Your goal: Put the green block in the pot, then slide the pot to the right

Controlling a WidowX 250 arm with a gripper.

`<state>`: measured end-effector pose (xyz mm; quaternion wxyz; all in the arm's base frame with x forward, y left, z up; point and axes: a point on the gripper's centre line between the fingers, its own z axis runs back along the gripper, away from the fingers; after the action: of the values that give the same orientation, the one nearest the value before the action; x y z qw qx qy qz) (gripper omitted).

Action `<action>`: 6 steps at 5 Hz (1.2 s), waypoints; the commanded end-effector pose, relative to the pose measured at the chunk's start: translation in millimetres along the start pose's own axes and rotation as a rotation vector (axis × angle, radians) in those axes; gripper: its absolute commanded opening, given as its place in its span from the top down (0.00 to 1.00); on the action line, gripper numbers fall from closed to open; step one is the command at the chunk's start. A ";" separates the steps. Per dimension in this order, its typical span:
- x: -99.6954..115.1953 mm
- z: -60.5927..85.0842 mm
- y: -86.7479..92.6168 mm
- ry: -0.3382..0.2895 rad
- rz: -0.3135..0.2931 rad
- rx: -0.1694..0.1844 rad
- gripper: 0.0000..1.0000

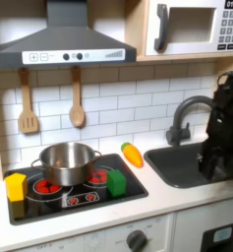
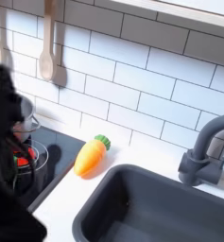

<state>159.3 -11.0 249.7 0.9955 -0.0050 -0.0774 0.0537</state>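
pot [image 1: 65, 159]: polished silver metal, mirror-bright walls, in the first exterior view.
green block [image 1: 116, 181]: smooth plastic with a slight sheen.
yellow block [image 1: 16, 186]: smooth plastic, same finish.
carrot toy [image 2: 91, 155]: orange body with green top, smooth and satin-looking.
stovetop [image 1: 84, 197]: glossy black panel with printed red burner rings.
sink [image 2: 142, 208]: dark grey matt plastic basin.
faucet [image 2: 206, 151]: dark grey, dull semi-matt finish.
spatula [image 1: 28, 103] and spoon [image 1: 77, 98]: pale, unvarnished-looking wood.
backsplash [image 2: 132, 76]: white tile pattern, smooth, faintly glossy.
countertop [image 2: 61, 213]: plain white, matt.
robot arm [image 1: 221, 123]: black, matt casing.
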 end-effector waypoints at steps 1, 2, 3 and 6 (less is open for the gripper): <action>27.5 -4.7 10.2 -0.019 -0.007 0.007 0.00; 41.3 -6.9 18.9 -0.030 -0.007 0.015 0.00; 55.6 -9.7 23.7 -0.050 -0.041 -0.007 0.00; 105.0 -22.3 34.1 -0.041 -0.039 -0.010 0.00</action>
<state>261.6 34.5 241.6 0.9948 -0.0087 -0.0951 0.0352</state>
